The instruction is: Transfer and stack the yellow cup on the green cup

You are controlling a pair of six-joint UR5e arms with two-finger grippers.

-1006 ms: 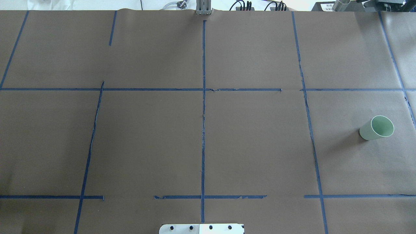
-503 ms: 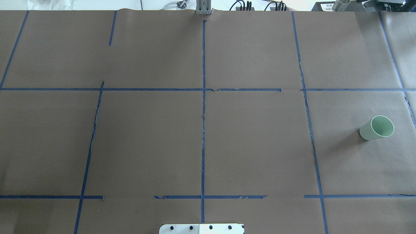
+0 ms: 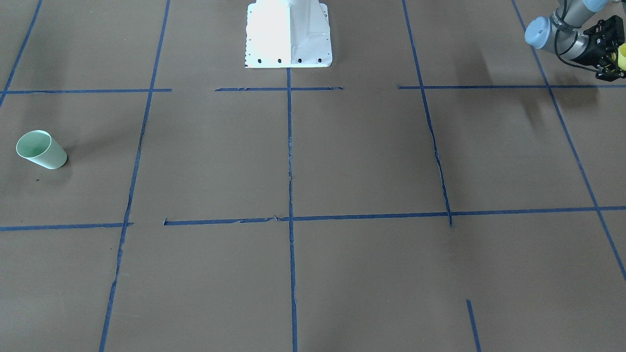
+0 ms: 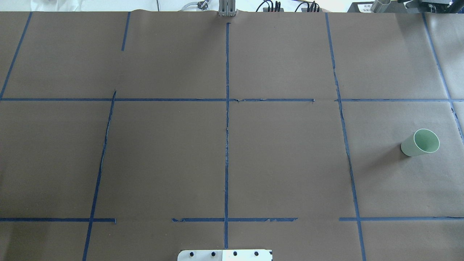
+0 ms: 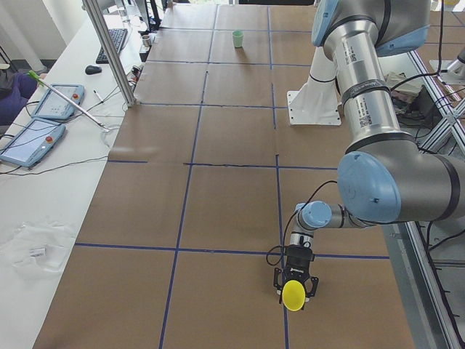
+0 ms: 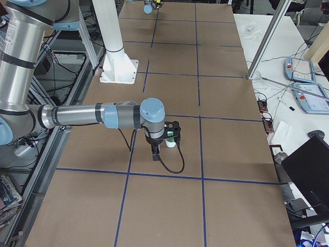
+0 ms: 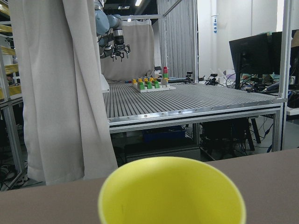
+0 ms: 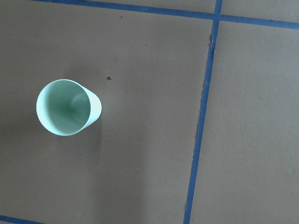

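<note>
The yellow cup [image 5: 294, 294] is held in my left gripper [image 5: 295, 285] low over the table's near-left corner, its mouth turned sideways. It shows at the far right edge of the front-facing view [image 3: 622, 56] in my left gripper [image 3: 611, 56], and it fills the bottom of the left wrist view [image 7: 173, 191]. The green cup [image 4: 420, 142] stands upright on the right side of the table, as the front-facing view [image 3: 41, 150] and right wrist view [image 8: 67, 108] also show. My right gripper [image 6: 167, 136] hovers by the green cup [image 6: 170, 142]; it is open.
Blue tape lines grid the brown table cover. The white robot base [image 3: 288, 34] stands at the table's robot-side edge. A metal post [image 5: 109, 51] and tablets [image 5: 43, 116] stand at the operators' side.
</note>
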